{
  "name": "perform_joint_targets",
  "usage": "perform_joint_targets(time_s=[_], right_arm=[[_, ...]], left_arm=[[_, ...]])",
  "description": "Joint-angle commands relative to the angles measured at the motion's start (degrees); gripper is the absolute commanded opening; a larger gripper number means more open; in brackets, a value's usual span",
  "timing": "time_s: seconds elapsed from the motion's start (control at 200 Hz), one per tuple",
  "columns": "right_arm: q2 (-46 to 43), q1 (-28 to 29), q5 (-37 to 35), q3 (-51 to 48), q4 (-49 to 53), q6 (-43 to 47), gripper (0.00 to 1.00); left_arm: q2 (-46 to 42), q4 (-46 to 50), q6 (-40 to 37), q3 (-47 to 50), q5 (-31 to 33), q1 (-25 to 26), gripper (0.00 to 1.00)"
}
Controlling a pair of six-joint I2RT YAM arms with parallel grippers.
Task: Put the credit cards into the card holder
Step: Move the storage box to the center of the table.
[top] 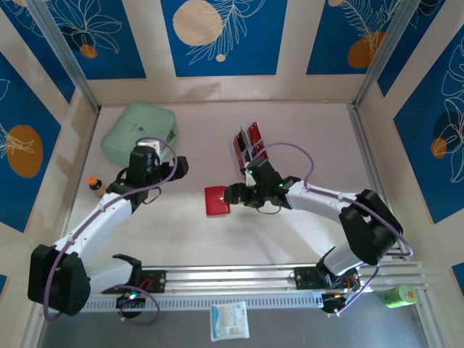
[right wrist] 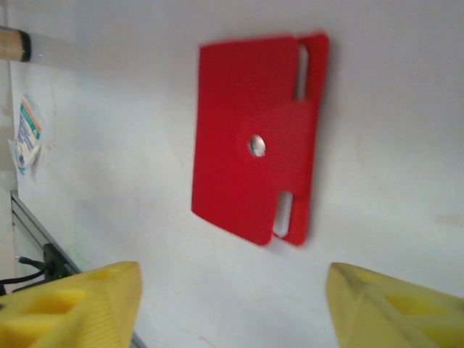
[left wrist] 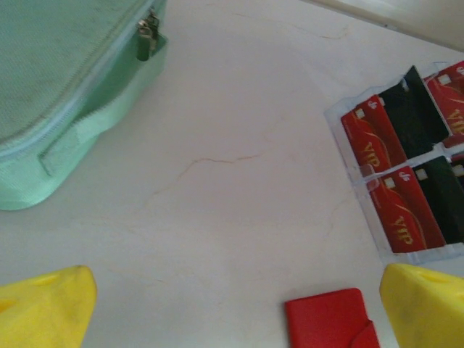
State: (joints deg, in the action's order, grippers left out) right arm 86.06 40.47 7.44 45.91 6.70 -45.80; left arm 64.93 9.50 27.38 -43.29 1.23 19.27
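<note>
Pale off-white table top [top: 203,130], matte; faint hairline cracks visible in left wrist view. Walls [top: 225,36] on three sides: cream panels set with blue rectangles, white leaf line-drawings, orange and beige discs. Silver metal posts [top: 65,56] slant up from both back corners. Ribbed aluminium rail [top: 239,274] along near edge. Grey strip [top: 290,333] beyond rail. Light soft, even; shadows faint.

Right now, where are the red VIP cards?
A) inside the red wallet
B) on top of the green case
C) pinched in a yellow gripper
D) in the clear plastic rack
D: the red VIP cards sit in the slots of the clear plastic rack, and the red wallet lies apart from them, clasped shut.
</note>
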Motion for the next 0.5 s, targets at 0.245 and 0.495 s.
perform_joint_targets(time_s=[0.245,0.495], right_arm=[[2.98,-0.08,3.8,-1.73,-5.01,-6.22,0.43],[6.32,-1.25,5.28,-1.36,-8.28,-7.45,0.39]], left_arm=[[-0.22,0.19,3.52,3.73,2.09,7.42,1.0],[1.87,0.25,3.17,3.72,3.15,8.92,1.0]])
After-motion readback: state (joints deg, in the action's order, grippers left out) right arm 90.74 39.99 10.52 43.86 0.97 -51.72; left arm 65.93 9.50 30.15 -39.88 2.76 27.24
